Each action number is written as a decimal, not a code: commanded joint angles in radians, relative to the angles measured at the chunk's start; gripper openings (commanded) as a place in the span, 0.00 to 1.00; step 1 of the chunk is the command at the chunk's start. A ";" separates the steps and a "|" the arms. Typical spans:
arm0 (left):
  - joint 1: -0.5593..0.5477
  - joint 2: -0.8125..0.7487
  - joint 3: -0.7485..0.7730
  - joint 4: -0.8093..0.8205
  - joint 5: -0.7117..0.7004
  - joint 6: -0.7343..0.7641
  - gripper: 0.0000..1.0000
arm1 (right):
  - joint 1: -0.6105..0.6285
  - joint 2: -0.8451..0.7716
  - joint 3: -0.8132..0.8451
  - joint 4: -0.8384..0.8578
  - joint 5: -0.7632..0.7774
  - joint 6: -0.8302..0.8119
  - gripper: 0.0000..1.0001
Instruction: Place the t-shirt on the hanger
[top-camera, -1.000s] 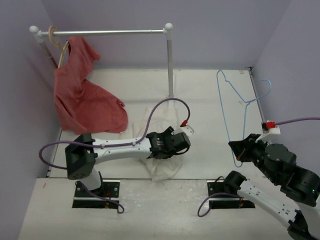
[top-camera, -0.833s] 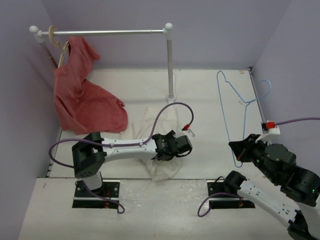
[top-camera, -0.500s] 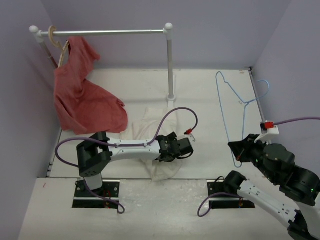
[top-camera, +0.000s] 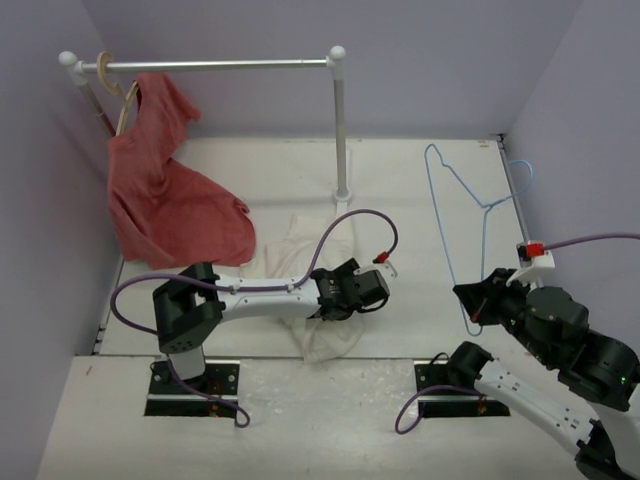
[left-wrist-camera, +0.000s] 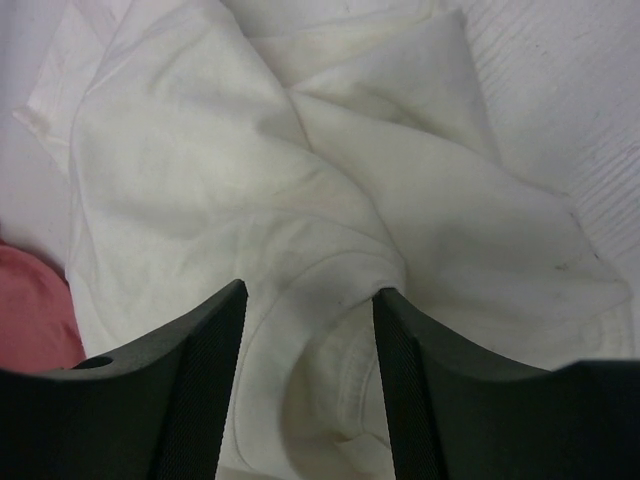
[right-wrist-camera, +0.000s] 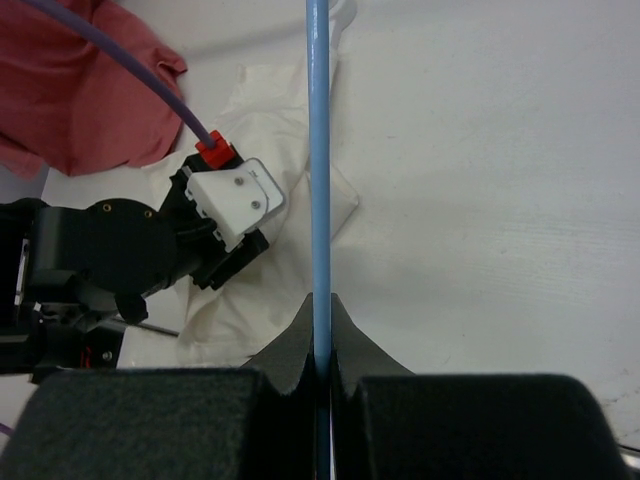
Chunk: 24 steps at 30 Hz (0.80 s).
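Note:
The white t-shirt (top-camera: 322, 340) lies crumpled on the table under my left arm; it fills the left wrist view (left-wrist-camera: 300, 180). My left gripper (left-wrist-camera: 308, 300) is open, its jaws down on the shirt with a raised fold and seam between them. In the top view the left gripper (top-camera: 352, 292) sits over the shirt's middle. My right gripper (right-wrist-camera: 321, 305) is shut on the thin light-blue wire hanger (right-wrist-camera: 318, 150). In the top view that hanger (top-camera: 455, 225) stands tilted above the right gripper (top-camera: 478, 305), hook at the far right.
A metal clothes rail (top-camera: 215, 65) stands at the back with a post (top-camera: 340, 130) near the middle. A red t-shirt (top-camera: 165, 190) hangs from a tan wooden hanger (top-camera: 118, 85) at the rail's left end. Purple walls close in left and right.
My left gripper has lowered and moved nearer over the white shirt, its cable looping higher. The blue hanger has tipped slightly left in my right gripper.

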 joint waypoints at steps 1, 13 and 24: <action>0.036 -0.016 -0.007 0.099 0.011 0.028 0.52 | 0.001 0.024 -0.012 0.047 -0.018 -0.012 0.00; 0.150 0.017 0.001 0.144 0.063 -0.025 0.00 | 0.001 0.011 -0.060 0.018 -0.104 -0.013 0.00; 0.323 -0.176 0.039 0.192 0.045 -0.205 0.00 | 0.001 -0.054 -0.128 0.046 -0.370 -0.043 0.00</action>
